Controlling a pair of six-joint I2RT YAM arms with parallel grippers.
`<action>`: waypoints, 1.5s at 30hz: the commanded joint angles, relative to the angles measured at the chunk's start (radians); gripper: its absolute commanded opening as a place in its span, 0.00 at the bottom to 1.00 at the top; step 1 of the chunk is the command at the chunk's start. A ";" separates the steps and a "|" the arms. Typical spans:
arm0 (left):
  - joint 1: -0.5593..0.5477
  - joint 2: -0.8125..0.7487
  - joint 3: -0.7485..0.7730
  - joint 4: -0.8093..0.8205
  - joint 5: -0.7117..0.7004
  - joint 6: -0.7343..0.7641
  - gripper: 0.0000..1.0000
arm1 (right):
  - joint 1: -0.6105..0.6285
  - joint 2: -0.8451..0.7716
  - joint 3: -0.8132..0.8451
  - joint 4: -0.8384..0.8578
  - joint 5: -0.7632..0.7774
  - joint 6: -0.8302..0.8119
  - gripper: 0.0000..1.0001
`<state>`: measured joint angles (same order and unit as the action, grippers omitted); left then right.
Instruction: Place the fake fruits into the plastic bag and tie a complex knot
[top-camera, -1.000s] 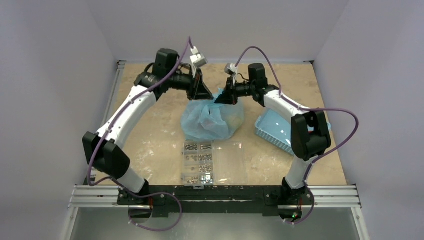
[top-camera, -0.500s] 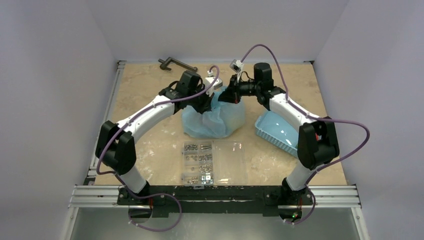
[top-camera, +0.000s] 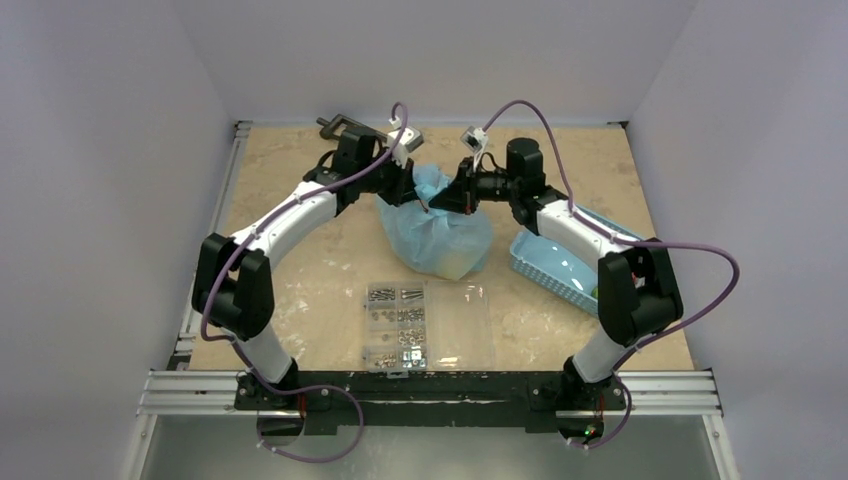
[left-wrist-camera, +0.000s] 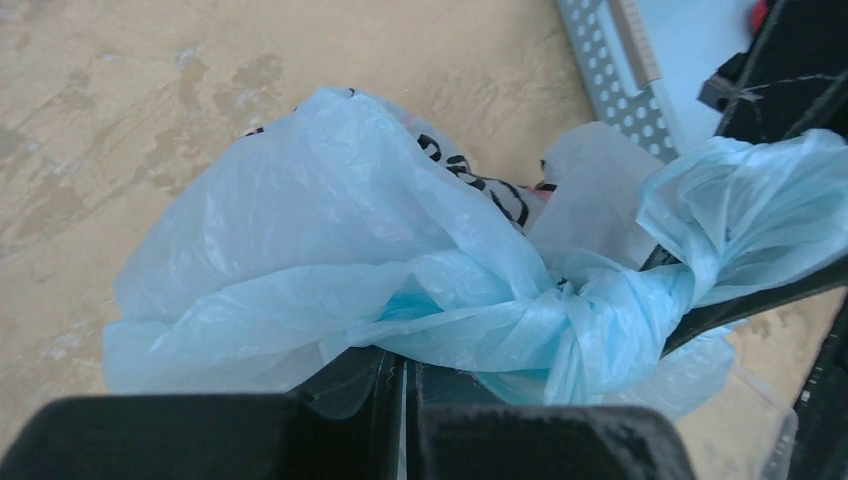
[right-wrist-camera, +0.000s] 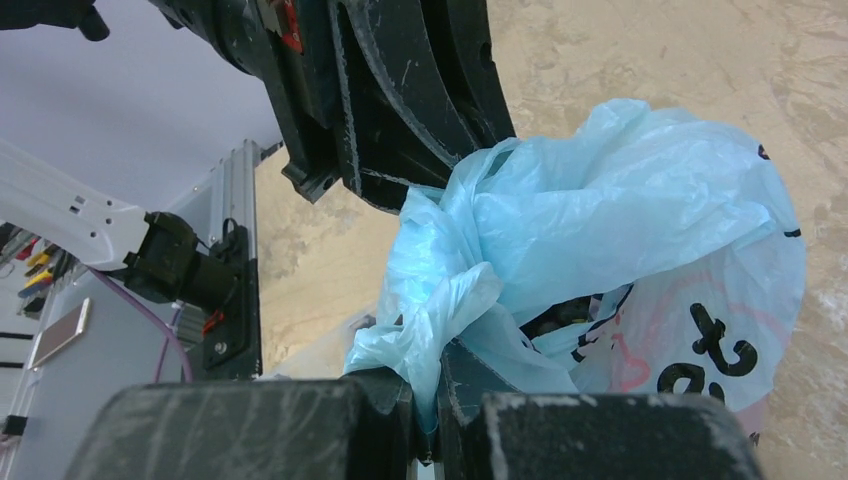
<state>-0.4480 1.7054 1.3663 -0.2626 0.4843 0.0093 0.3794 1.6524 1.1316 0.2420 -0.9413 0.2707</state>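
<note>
Overhead view: two white-and-black robot arms meet over a light-blue plastic bag (top-camera: 437, 235). It sits upright at the ctr of a tan table (top-camera: 300, 270), beyond a clear compartment box of screws (top-camera: 425, 325) and just L of a blue slotted basket (top-camera: 555, 262). Each arm holds one loose end of the bag's handles, so the two ends can be drawn opposite ways to cinch the knot (left-wrist-camera: 585, 325); that looks like the step in hand. L gripper (left-wrist-camera: 402, 385) is closed, pinching a twisted strand of blue plastic that runs straight into the knot. R gripper (right-wrist-camera: 428, 400) is likewise clamped on a bunched tail of plastic. The knot sits btwn the two grippers at the bag's top, already wound at least once. The fake fruits are not plainly seen: a yellowish shape (top-camera: 455, 262) tints the bag's near wall, prob. the lemon, and something dark shows at the bag's mouth in the R wrist view. Pose: both arms reach forward w/ elbows out to the sides, forearms angling inward, wrists roughly level, grippers nose to nose and close together above the bag
</note>
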 joint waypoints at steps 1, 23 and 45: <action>0.018 0.005 -0.001 0.054 0.199 -0.123 0.00 | -0.011 -0.057 0.014 0.029 -0.034 0.039 0.00; 0.032 0.051 -0.061 0.206 0.107 -0.417 0.00 | -0.183 0.260 0.536 -0.702 0.044 -0.391 0.24; 0.027 0.175 -0.091 0.770 0.445 -0.851 0.00 | -0.006 0.335 0.459 -0.509 -0.169 -0.316 0.70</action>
<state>-0.4370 1.8835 1.2739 0.1772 0.7483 -0.6678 0.3470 2.0228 1.6241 -0.6266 -1.0924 -0.2501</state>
